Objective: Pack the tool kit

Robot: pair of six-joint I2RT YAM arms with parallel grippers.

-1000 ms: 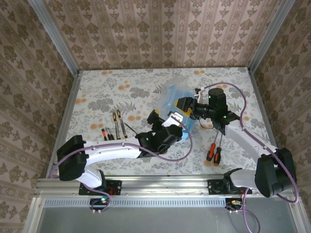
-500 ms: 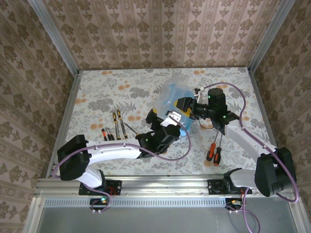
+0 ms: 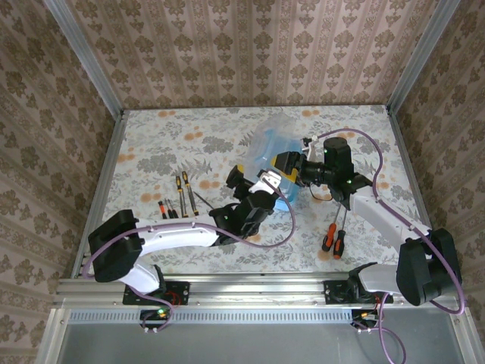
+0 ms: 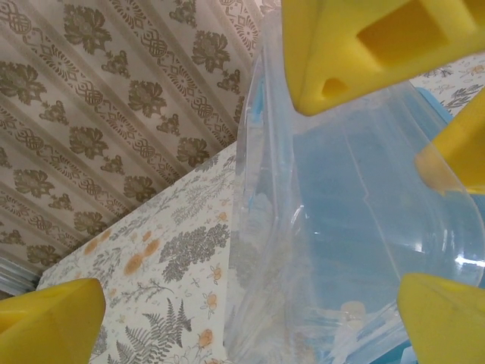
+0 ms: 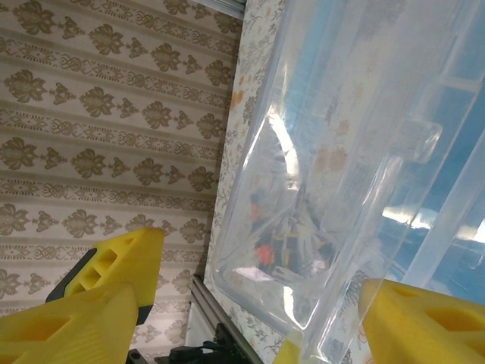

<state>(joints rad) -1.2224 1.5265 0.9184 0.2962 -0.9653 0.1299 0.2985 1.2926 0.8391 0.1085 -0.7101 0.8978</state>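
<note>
Soft, even light filled the overhead view, leaving only faint shadows on the tabletop [image 3: 151, 144]. In both wrist views, white glare streaked the clear lid [image 5: 326, 152]. The close foreground at the lower corners was blurred.

The tool case [image 3: 267, 144] sits on the worktop [image 3: 167, 144], straight ahead of the left jaws and just left of the right jaws, with its raised lid [image 5: 341, 152] reaching in between the right jaws. A group of screwdrivers [image 3: 179, 196] lies well left of the left jaws. A pair of screwdrivers [image 3: 333, 236] lies behind the right jaws, toward the arm bases.
</note>
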